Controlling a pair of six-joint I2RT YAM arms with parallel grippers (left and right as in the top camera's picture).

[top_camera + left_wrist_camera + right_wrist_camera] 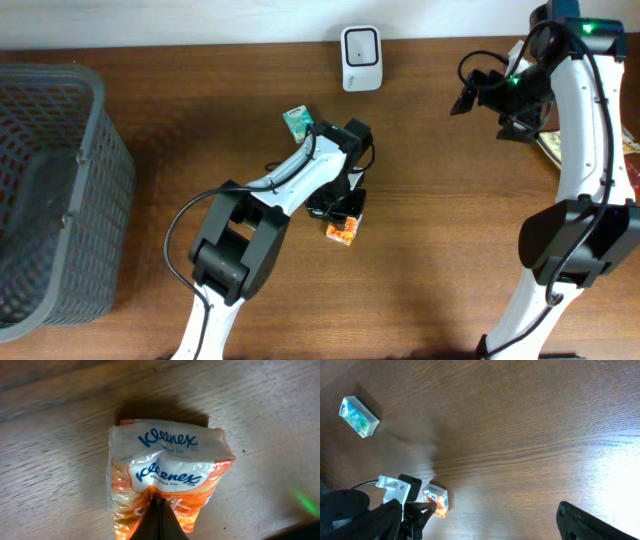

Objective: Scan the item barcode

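An orange and white Kleenex tissue pack (167, 467) lies on the wooden table, just right of centre in the overhead view (343, 233). My left gripper (159, 506) is shut, its two dark fingers pinched together on the near orange end of the pack's wrapper. No barcode shows on the pack's visible faces. The white barcode scanner (360, 57) stands at the back edge of the table. My right gripper (490, 112) hangs open, high over the back right, with nothing in it. From its wrist view I see the tissue pack (437, 501) far below.
A small green and white pack (297, 121) lies just behind the left arm, also seen from the right wrist (359, 416). A dark grey mesh basket (100, 120) fills the left side. Some colourful items (548, 148) peek out behind the right arm.
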